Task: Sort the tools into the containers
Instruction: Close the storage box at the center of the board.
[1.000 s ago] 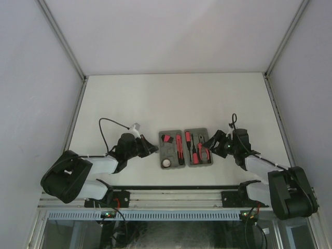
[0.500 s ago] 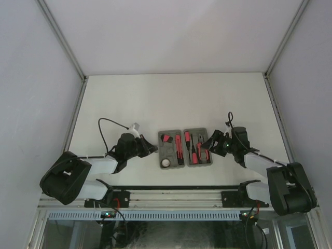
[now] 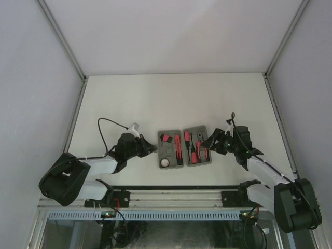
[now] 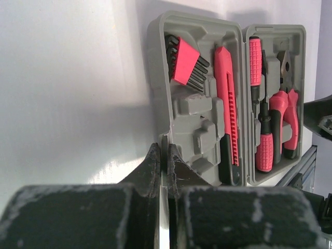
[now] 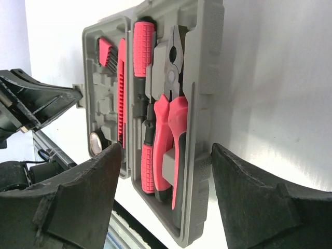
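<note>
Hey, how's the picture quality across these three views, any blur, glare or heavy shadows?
Top external view: soft, even light; the tools are too small for fine detail. Left wrist view: the left gripper is a dark close-up blur, the left tray sharp, the table glaring white near it. Right wrist view: the right gripper is blurred too, the pliers sharp, the table washed out at right.

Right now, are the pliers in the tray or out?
In. The pliers lie flat in a moulded recess of the grey tray.
</note>
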Controlling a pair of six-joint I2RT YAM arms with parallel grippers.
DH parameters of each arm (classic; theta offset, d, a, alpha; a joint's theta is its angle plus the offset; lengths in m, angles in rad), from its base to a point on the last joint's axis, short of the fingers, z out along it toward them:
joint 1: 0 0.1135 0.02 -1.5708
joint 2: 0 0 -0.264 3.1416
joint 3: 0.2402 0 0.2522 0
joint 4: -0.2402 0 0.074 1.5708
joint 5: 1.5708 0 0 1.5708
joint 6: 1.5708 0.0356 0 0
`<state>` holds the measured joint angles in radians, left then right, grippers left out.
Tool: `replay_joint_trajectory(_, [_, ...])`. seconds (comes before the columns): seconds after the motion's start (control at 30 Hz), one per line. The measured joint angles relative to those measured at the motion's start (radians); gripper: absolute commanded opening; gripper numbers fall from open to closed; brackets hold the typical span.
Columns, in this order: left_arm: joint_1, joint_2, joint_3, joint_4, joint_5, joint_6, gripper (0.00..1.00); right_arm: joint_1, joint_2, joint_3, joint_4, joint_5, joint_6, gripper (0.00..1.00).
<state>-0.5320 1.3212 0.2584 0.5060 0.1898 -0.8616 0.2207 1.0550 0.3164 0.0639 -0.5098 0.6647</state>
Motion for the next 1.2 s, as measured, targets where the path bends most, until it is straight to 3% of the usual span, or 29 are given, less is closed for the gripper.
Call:
replay_joint_trajectory(0.63, [-0.001,-0.003,0.006,-0.007,-0.056,0.001,0.00,0.117,-0.047,0.102,-0.051,0.084,0.006,0.67])
replay_joint_trajectory(1.2, [-0.023,0.008,0.021,-0.022,-0.028,0.000,0.00,0.267,-0.027,0.169,0.007,-0.017,0.081,0.65])
